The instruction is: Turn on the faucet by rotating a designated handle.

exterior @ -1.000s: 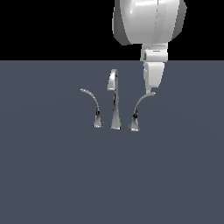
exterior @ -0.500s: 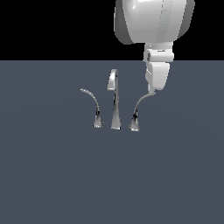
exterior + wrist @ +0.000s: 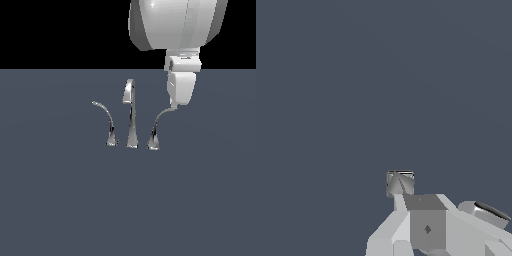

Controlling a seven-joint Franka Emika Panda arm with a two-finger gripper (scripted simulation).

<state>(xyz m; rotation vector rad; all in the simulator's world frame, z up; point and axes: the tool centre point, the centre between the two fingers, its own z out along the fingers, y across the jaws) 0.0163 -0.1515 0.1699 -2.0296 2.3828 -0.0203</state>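
On the grey bench (image 3: 60, 200), the chrome faucet (image 3: 130, 115) stands with its handle (image 3: 158, 127) on the exterior view's right of the spout, the handle's curved tip touching the lowered gripper (image 3: 173, 105), whose finger opening I cannot tell.

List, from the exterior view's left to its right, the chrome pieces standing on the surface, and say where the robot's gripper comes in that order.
thinner curved lever → tall central spout → handle → gripper, at the handle's upper tip, furthest toward the exterior view's right.
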